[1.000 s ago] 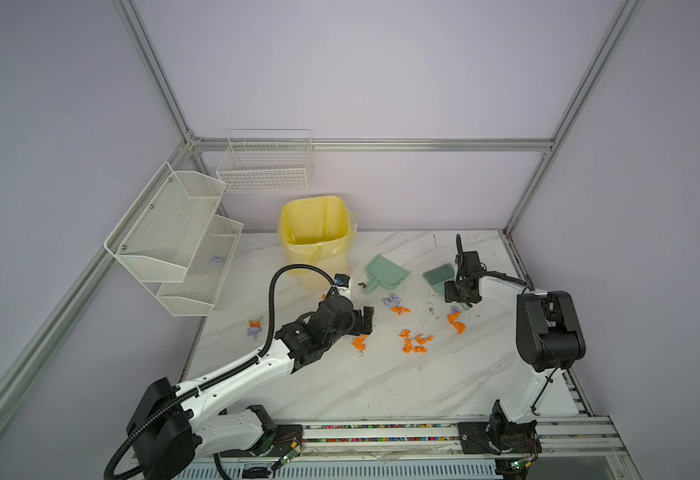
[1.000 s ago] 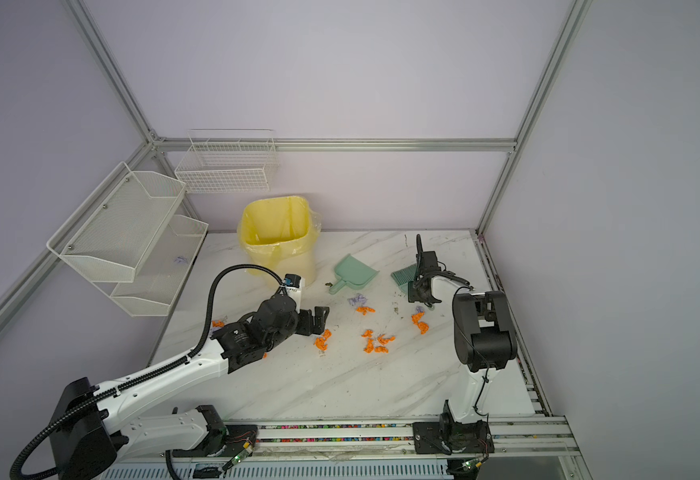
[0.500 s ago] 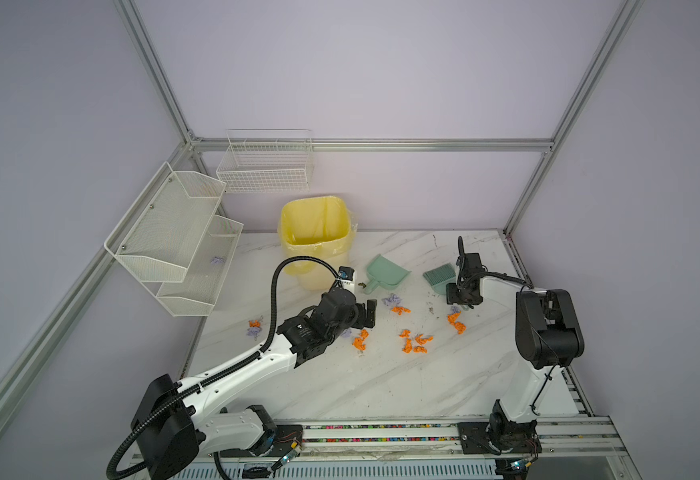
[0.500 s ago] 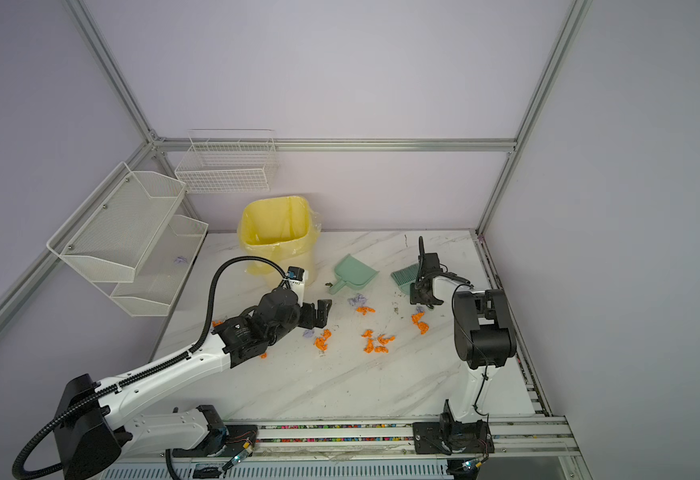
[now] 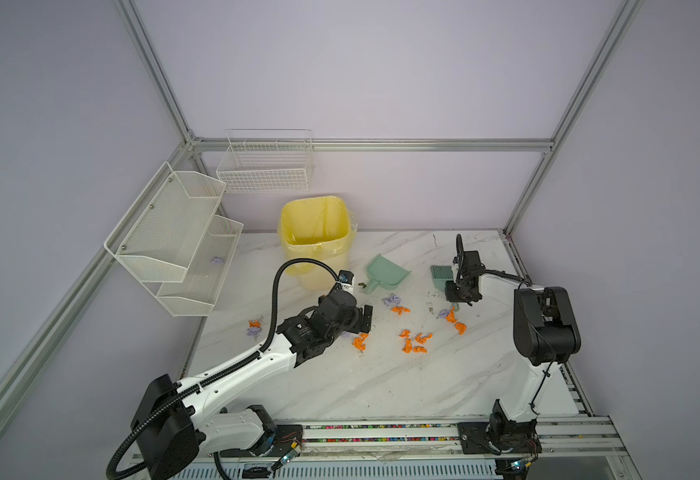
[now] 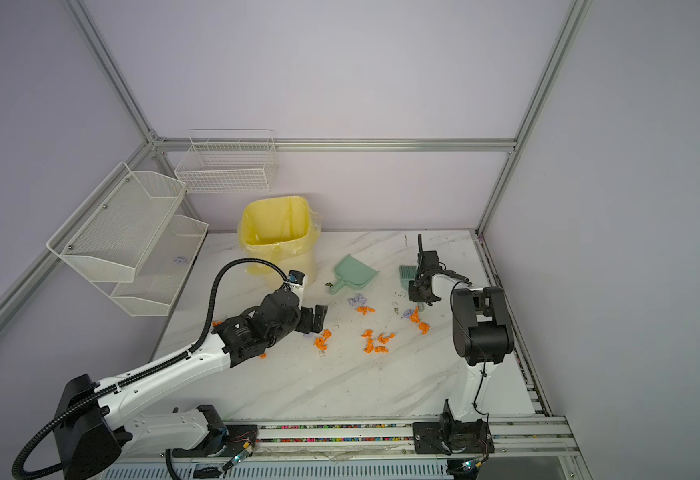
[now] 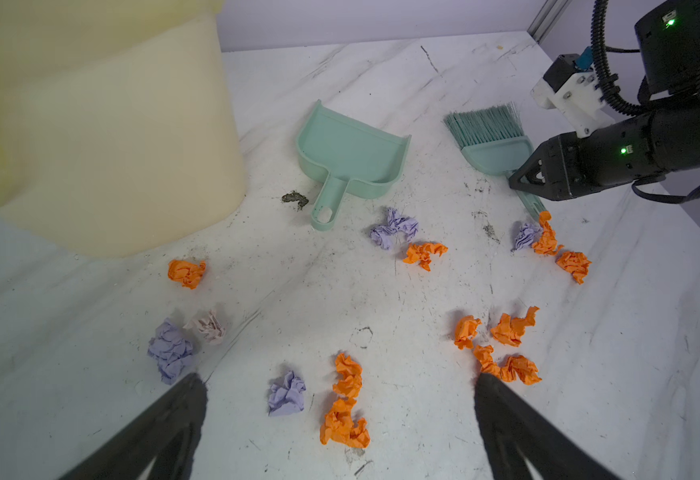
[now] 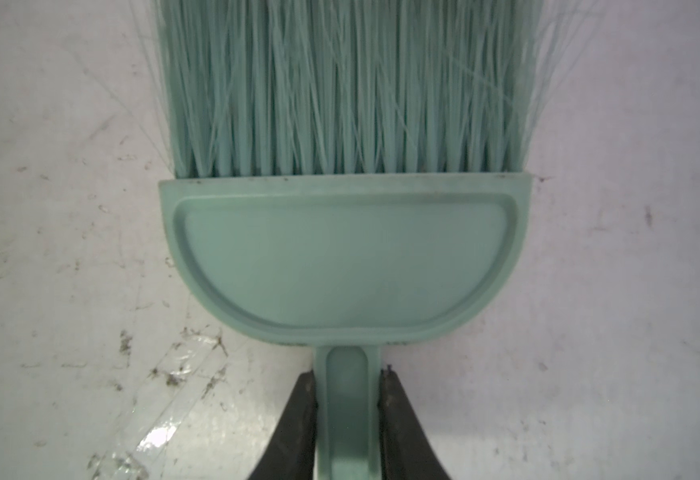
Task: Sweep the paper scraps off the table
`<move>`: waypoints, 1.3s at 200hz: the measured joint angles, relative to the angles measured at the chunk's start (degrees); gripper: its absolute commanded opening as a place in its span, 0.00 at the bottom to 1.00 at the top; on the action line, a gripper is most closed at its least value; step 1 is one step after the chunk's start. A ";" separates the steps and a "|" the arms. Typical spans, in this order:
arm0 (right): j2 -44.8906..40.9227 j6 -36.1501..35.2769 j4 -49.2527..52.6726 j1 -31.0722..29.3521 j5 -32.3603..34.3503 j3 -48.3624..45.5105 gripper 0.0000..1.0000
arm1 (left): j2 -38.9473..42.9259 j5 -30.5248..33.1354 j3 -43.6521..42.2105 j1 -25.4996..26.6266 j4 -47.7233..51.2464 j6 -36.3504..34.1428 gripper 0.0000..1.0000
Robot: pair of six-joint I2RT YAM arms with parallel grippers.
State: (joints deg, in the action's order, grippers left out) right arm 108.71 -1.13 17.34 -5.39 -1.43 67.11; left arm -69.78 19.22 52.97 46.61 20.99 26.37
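Crumpled paper scraps, glossy veined table

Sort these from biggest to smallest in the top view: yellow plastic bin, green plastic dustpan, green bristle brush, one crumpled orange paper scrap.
1. yellow plastic bin
2. green plastic dustpan
3. green bristle brush, partly hidden, so its place after the dustpan is unsure
4. crumpled orange paper scrap

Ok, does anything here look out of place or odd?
Yes. One lilac scrap lies in the lower mesh shelf, off the table, where the brush may not reach it. Also, a dark grimy clump sits on the table beside the handle of the dustpan.
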 measured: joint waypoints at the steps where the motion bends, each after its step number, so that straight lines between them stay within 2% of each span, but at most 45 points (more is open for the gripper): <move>1: 0.02 0.00 0.00 0.00 0.00 0.02 0.08 | -0.02 0.00 0.00 -0.02 0.07 0.00 1.00; 23: 0.17 0.42 0.02 0.00 -0.02 0.44 0.03 | -0.72 -0.31 0.33 -0.15 0.85 0.02 1.00; 84: -0.46 1.92 -0.02 0.00 0.02 2.67 0.03 | -6.27 -1.81 4.66 -0.98 2.49 0.68 1.00; 162: -11.10 4.04 -1.75 0.00 -2.19 2.67 0.02 | -15.87 -6.56 12.02 -3.17 3.98 2.64 1.00; 211: -15.96 7.02 -5.05 -0.87 -6.58 -1.73 0.02 | -22.40 -10.71 17.92 -4.22 3.91 4.83 1.00; 260: -19.37 8.57 -6.80 -5.53 -8.61 -6.78 0.01 | -28.09 -16.06 23.45 -6.36 3.13 8.90 1.00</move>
State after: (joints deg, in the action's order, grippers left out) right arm 89.34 7.44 10.55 -10.92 -10.04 60.34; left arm -97.86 3.16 76.42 40.25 24.12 35.27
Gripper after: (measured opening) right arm 0.238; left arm 0.996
